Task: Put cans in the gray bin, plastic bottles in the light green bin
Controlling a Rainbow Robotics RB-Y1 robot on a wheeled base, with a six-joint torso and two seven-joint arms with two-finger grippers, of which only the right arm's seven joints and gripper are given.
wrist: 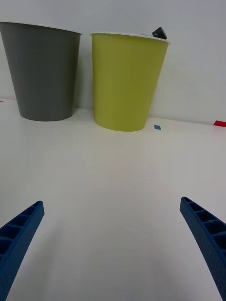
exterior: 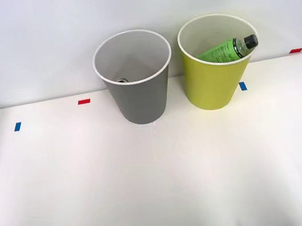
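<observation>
Ahead, beyond our right gripper (wrist: 113, 244) with fingers (wrist: 21, 230) spread wide and empty, the green bottle (exterior: 226, 50) leans inside the light green bin (wrist: 127, 80), beside the gray bin (wrist: 44, 70).

Right pincer (wrist: 113, 244) spread wide, empty; blue ribbed fingers (wrist: 19, 235) low, pointing forward.

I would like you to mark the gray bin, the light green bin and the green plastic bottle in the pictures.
gray bin (exterior: 140, 100): front view, on its outer wall.
light green bin (exterior: 210, 85): front view, on its outer wall.
green plastic bottle (exterior: 221, 52): front view, on its label, inside the light green bin.
</observation>
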